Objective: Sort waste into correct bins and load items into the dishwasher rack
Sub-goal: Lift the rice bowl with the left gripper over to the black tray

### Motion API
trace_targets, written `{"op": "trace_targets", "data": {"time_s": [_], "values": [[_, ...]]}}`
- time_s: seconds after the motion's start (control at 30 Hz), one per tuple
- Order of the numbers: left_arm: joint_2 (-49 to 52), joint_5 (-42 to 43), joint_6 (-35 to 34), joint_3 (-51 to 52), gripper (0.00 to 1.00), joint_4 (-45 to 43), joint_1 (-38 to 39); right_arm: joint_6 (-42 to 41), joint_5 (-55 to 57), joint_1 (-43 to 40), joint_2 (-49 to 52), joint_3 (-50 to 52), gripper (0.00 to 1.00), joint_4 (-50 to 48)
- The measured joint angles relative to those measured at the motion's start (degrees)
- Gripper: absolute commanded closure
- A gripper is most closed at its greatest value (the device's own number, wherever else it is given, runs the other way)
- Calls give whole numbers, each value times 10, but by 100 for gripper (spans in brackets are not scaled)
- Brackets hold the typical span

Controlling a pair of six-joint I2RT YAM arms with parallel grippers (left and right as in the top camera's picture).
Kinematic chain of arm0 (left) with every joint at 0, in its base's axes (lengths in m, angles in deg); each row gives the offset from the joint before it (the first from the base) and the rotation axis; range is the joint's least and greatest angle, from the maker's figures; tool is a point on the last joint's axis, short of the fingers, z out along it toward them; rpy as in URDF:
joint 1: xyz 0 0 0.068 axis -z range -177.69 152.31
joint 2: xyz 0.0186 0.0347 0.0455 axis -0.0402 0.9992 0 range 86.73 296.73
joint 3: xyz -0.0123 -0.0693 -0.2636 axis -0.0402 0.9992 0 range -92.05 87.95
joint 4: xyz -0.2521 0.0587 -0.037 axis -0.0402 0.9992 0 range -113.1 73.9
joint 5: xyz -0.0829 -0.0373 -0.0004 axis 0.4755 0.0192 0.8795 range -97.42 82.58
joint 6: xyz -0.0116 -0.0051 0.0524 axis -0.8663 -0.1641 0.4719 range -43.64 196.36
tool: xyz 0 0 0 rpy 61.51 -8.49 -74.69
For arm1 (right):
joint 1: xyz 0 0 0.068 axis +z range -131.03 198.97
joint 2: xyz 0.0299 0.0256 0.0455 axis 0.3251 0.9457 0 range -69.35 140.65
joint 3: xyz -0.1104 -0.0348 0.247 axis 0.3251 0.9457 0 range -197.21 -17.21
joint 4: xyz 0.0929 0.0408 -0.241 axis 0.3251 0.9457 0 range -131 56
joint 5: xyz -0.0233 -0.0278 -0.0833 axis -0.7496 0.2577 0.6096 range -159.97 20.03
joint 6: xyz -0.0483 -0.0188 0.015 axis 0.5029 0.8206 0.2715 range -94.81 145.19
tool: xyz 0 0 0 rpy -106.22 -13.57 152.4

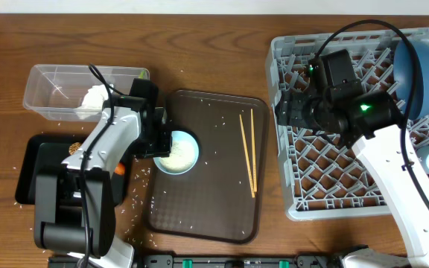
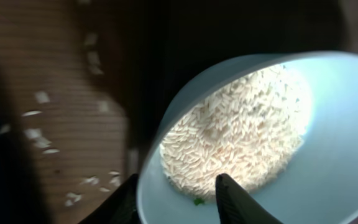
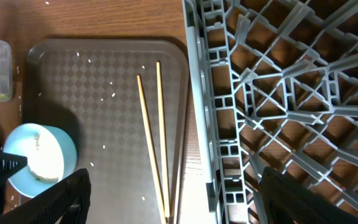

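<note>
Tray [image 1: 214,186] bears two chopsticks [image 1: 248,152], one light-blue cup [image 1: 188,149] (holding rice [image 2: 229,137]).

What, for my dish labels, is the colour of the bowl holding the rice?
Pale blue. The bowl shows best in the left wrist view.

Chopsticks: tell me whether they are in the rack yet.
No, the chopsticks lie side by side on the brown tray, beside the rack and outside it.
</note>
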Motion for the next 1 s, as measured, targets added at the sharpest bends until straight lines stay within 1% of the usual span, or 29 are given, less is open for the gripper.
{"op": "trace_targets", "data": {"time_s": [0.13, 0.23, 0.37, 0.47, 0.73, 0.77, 0.97, 1.0], "values": [[0, 47, 8, 0, 63, -1, 2, 0, 0, 0, 0, 0, 20, -4], [0, 55, 16, 0, 63, -1, 12, 0, 0, 0, 0, 0, 20, -7], [0, 21, 16, 0, 63, -9, 38, 0, 0, 0, 0, 0, 20, -12], [0, -16, 14, 0, 65, -25, 56, 0, 0, 0, 0, 0, 20, -13], [2, -52, 14, 0, 67, -59, 62, 0, 0, 0, 0, 0, 20, -14], [3, -54, 14, 0, 68, -62, 62, 0, 0, 0, 0, 0, 20, -14], [29, -59, 14, 0, 81, -66, 62, 0, 0, 0, 0, 0, 18, -15], [32, -60, 13, 0, 88, -69, 62, 0, 0, 0, 0, 0, 18, -15]]}}
